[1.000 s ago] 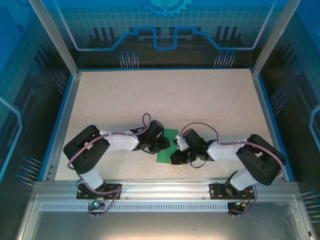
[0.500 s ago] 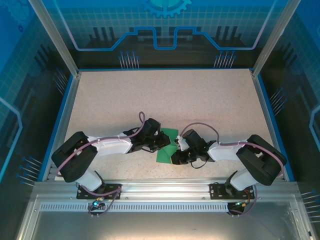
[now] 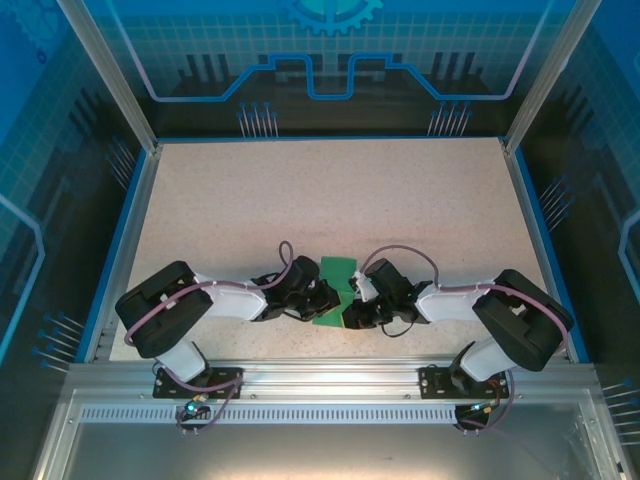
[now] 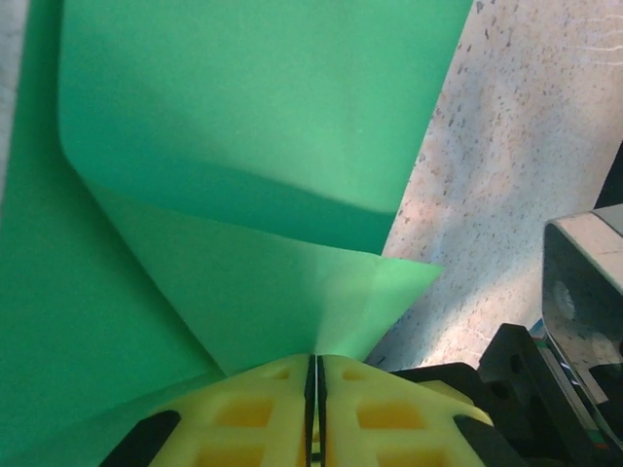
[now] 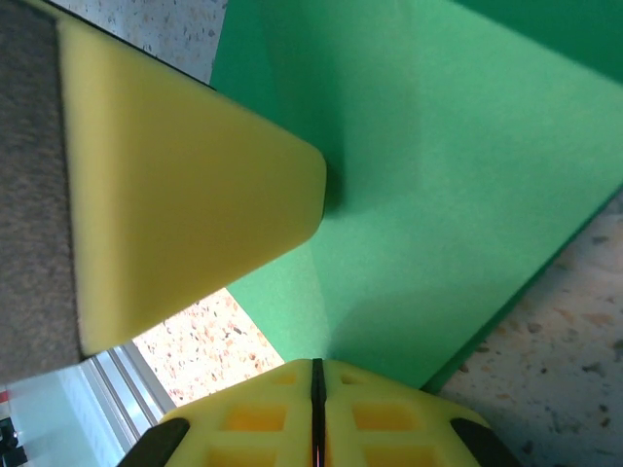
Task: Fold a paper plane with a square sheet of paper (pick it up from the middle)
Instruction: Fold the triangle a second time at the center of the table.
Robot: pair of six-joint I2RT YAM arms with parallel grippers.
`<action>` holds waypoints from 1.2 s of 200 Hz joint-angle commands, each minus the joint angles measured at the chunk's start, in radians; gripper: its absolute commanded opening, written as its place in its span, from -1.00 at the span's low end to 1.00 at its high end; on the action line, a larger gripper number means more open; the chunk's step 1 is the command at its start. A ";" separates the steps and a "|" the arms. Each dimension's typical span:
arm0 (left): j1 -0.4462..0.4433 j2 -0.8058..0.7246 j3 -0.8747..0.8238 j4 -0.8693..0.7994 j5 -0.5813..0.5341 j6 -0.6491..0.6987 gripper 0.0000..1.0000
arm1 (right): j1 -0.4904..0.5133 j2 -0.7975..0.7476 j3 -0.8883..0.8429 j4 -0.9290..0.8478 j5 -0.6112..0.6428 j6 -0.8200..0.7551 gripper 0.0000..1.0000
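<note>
The square sheet of paper [image 3: 338, 270] is bright green and folded into layers, lying near the table's front middle. My left gripper [image 3: 328, 300] comes at it from the left, my right gripper [image 3: 349, 311] from the right, and the two nearly meet over it. In the left wrist view my left gripper [image 4: 313, 362] has its yellow jaws nearly shut on a pointed flap of the paper [image 4: 292, 282]. In the right wrist view my right gripper [image 5: 316, 366] is shut on a raised fold of the paper [image 5: 438, 195]. A yellow finger of the left gripper [image 5: 185, 195] presses beside it.
The speckled beige tabletop [image 3: 330, 200] stretches behind the paper, framed by blue edges and the aluminium front rail [image 3: 330, 375]. The right gripper's grey body [image 4: 584, 282] stands close at the right of the left wrist view.
The left arm swung its elbow and its gripper moved nearer to the front edge along the paper. Both grippers closed further on the paper. The right arm hardly moved.
</note>
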 commanded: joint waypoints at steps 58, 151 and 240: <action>-0.033 0.023 -0.045 0.098 0.020 -0.009 -0.62 | -0.004 0.016 -0.014 -0.128 0.047 0.013 -0.79; -0.023 0.038 -0.021 -0.006 -0.095 0.078 -0.62 | -0.004 0.020 -0.008 -0.190 0.067 -0.005 -0.82; 0.072 0.023 0.027 -0.068 -0.114 0.134 -0.60 | -0.005 0.018 0.003 -0.224 0.067 -0.022 -0.83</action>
